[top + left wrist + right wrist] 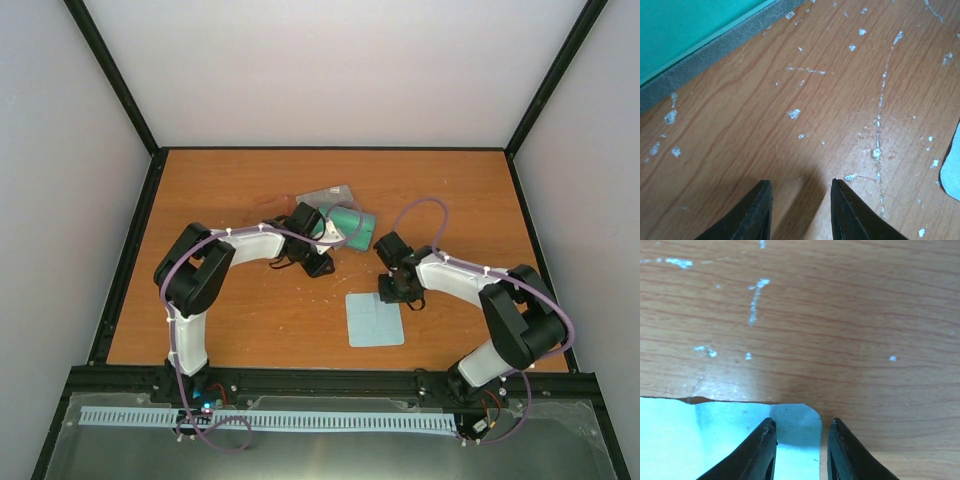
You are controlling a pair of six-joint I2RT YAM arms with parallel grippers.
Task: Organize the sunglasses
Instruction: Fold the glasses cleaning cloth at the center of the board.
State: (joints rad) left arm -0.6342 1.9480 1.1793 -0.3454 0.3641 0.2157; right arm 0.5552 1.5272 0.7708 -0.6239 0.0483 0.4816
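Observation:
The sunglasses do not show in any view. An open case [345, 222] with a teal lining and grey shell lies at the table's middle back. Its teal inside and grey rim [715, 47] fill the top left of the left wrist view. My left gripper [318, 266] is just in front of the case, open and empty above bare wood [801, 182]. A pale blue square cloth [374, 319] lies flat in front of the middle. My right gripper [393, 291] is open, low over the cloth's far right corner [801, 421], with one finger on each side of the cloth's edge [805, 420].
The wooden table [230, 190] is scratched with white flecks. Black frame rails [130, 250] run along its edges, with white walls behind. A corner of the cloth [952, 165] shows at the right edge of the left wrist view. A purple cable [420, 205] loops above the right arm.

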